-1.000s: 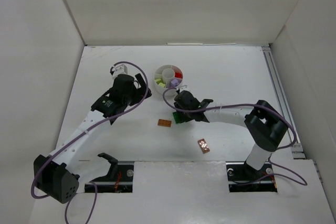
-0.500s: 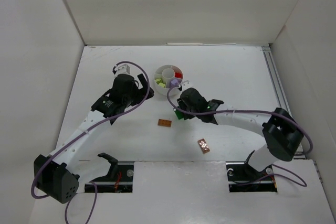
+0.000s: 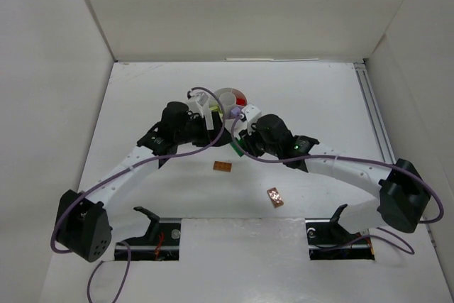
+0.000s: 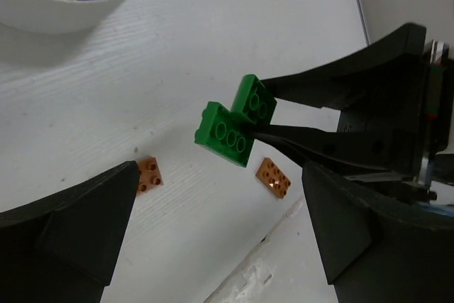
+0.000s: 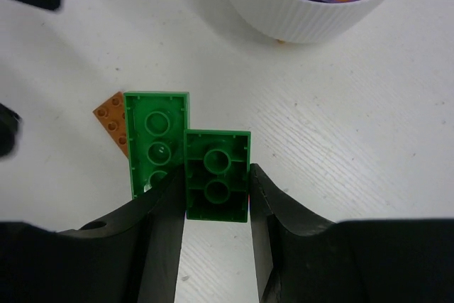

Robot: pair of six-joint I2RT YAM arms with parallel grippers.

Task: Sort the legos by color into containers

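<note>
Two-handed now: hovering the left gripper (image 3: 210, 120), fingers spread wide and empty, beside the white ribbed round plastic dish (image 5: 312, 19); pinching joined green studded plastic bricks (image 5: 213, 157) just short of its wall in the right gripper (image 3: 241, 144); next, probably closing the left gripper on the green bricks.

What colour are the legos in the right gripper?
Green. The right wrist view shows the legos best, held in the right gripper.

Left gripper (image 4: 218, 175) has swung in beside dish (image 3: 225, 94); right gripper (image 5: 216, 186) (arm now stretched) has edged green bricks (image 5: 186, 154) dishward.
</note>
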